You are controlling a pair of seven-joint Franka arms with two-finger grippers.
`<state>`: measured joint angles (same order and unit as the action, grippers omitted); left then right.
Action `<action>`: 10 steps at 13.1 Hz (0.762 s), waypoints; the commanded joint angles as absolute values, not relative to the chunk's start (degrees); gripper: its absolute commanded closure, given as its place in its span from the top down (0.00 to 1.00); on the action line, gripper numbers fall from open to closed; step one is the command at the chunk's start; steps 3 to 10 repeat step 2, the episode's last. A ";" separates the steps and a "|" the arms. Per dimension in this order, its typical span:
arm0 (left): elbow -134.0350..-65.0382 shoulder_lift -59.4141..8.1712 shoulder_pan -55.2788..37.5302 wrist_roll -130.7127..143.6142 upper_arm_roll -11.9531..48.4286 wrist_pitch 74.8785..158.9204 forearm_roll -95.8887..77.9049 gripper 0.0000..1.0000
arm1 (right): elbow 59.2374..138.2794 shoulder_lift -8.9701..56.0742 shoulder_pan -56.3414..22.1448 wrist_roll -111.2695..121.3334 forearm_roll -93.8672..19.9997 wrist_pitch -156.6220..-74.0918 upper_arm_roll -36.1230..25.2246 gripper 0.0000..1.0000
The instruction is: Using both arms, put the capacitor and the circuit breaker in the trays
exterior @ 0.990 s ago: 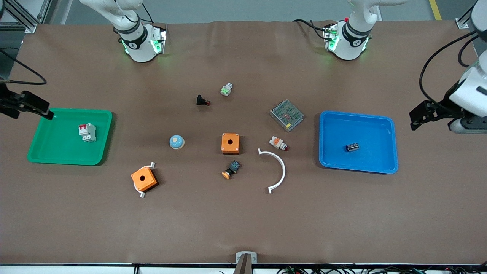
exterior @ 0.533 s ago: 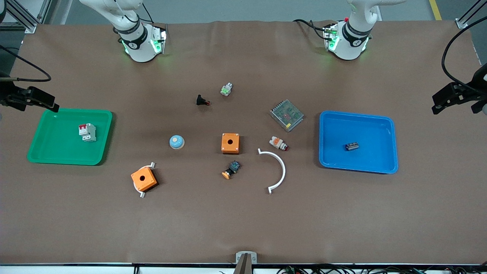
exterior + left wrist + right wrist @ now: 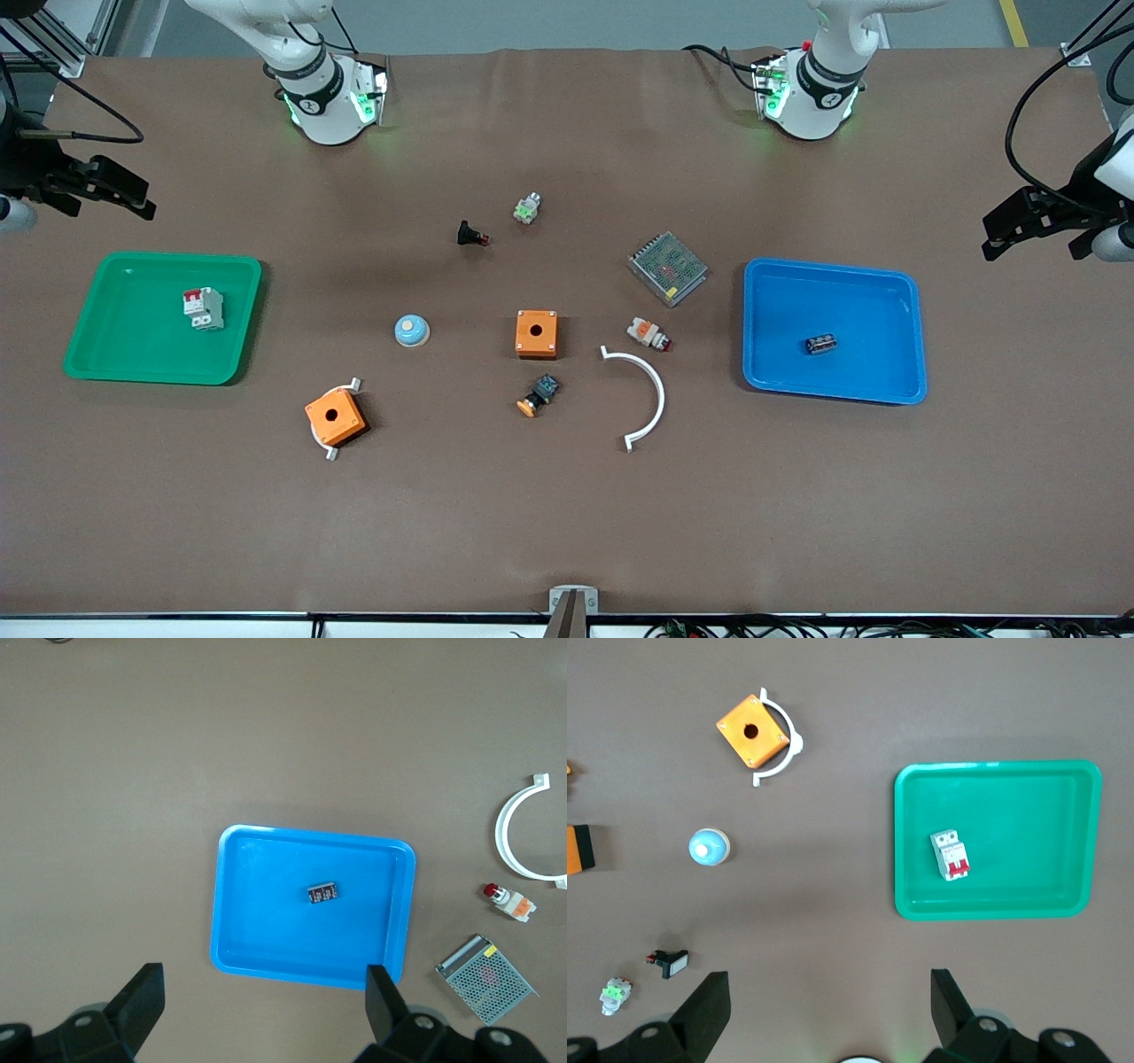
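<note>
1. Well, from my desk the biggest thing is the brown table (image 3: 567, 514), matte and flat, with slight creases like a cloth or paper cover.
2. Next come the two arms. My left gripper (image 3: 1032, 226) hangs over bare table at the left arm's end, just outside the blue tray, fingers spread apart and carrying nothing. My right gripper (image 3: 102, 188) hangs over bare table at the right arm's end, near the green tray's upper corner, fingers likewise apart and empty.
3. Two shallow plastic trays with rounded corners and raised rims: the blue tray (image 3: 895, 288) and the green tray (image 3: 115, 363), both smooth and a little glossy.
4. A small metal box with a mesh top (image 3: 668, 268) sits beside the blue tray, and a thin white curved strip (image 3: 653, 390) lies nearer the camera.
5. The circuit breaker (image 3: 203, 308) lies in the green tray, toward its middle. It looks like a hard, light plastic block with flat sides; I would grip across those sides, clear of the red levers.
6. The capacitor (image 3: 820, 343) lies on its side in the blue tray, near its centre. I judge it rigid, very light and prone to rolling, so I would pinch across the round body at mid-length.
</note>
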<state>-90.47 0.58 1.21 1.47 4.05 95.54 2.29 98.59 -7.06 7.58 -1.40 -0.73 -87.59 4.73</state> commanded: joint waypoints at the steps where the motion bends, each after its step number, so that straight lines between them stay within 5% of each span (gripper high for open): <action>1: -91.23 1.49 1.14 1.85 4.22 96.33 1.58 1.00 | 99.14 -7.91 9.05 0.00 -0.18 -86.40 5.10 1.00; 10: -91.14 1.49 1.14 1.58 4.22 96.33 1.58 1.00 | 98.27 -7.65 9.05 1.13 -0.18 -86.31 5.10 1.00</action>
